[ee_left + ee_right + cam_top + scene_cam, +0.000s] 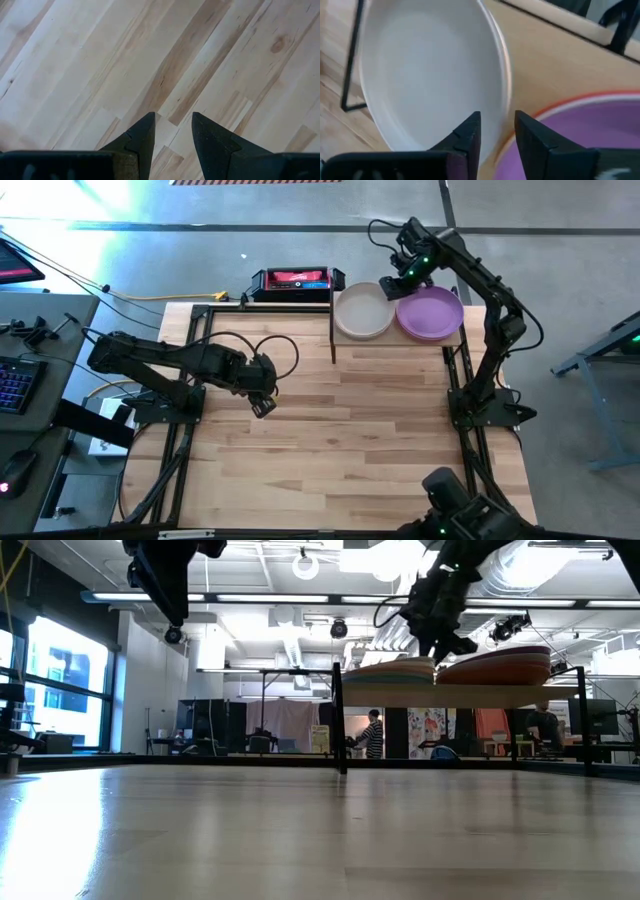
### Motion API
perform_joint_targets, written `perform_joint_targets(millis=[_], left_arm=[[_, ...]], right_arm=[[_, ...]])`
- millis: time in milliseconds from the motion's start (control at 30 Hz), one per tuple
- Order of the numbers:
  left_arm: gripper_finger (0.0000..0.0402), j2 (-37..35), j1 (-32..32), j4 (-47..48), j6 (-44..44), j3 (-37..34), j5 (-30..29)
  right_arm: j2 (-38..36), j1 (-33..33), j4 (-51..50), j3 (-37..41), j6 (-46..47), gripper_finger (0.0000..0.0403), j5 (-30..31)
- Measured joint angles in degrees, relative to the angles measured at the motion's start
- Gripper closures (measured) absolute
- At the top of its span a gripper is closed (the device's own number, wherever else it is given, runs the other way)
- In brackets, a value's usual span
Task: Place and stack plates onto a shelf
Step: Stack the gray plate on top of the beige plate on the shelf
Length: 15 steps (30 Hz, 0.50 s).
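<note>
The near half of the wooden tabletop (340, 430) is lying bare, with no plate on it waiting to be picked up. Partway back on the left, the left gripper (262, 402) is hanging idle above the boards, its fingers (142, 137) spread with nothing between them.

At the far edge the shelf (395, 340) is carrying the plates in two piles that are standing side by side — a pale grey plate (363, 310) is topping the left one and a purple plate (430, 313) the right, with an orange-red rim (560, 107) peeking out beneath the purple. From table height the piles are showing several coloured edges each.

The right gripper (404, 278) is hovering just over the gap between the piles, its fingers (467, 135) parted and pinching nothing.

These plates are looking stiff, shallow and fairly light, probably matte enough not to slip; I would judge the raised rim the only place a narrow two-finger grip can bite. The shelf's black posts (332, 320) are crowding the left pile, and a red and black box (293, 280) is sitting just beyond the table.
</note>
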<state>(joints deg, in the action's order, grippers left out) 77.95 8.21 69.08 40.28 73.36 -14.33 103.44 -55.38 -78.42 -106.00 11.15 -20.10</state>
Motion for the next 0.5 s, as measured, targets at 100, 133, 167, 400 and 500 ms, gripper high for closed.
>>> perform_joint_targets(millis=[100, 133, 167, 400, 500], left_arm=[[0.0284, 0.0, 0.0, 0.0, 0.14, 0.0, 0.0], [0.0284, 0.0, 0.0, -0.02, 0.14, 0.0, 0.0], [0.0284, 0.0, 0.0, -0.08, 0.13, 0.0, 0.0], [0.0284, 0.0, 0.0, -3.17, 0.1, 0.0, 0.0], [0.0284, 0.0, 0.0, -3.45, 0.08, -0.02, 0.0]], right_arm=[[0.0, -0.27, -2.94, 0.0, -1.22, 0.0304, 0.0], [0.0, -0.28, -3.89, 0.0, -1.75, 0.0304, 0.0], [0.0, -0.28, -4.64, 0.0, -2.31, 0.0304, -0.02], [-2.2, 0.23, -6.54, 0.0, -3.7, 0.0304, -0.02], [-3.92, 1.05, -6.57, 0.0, -3.7, 0.0304, 0.02]])
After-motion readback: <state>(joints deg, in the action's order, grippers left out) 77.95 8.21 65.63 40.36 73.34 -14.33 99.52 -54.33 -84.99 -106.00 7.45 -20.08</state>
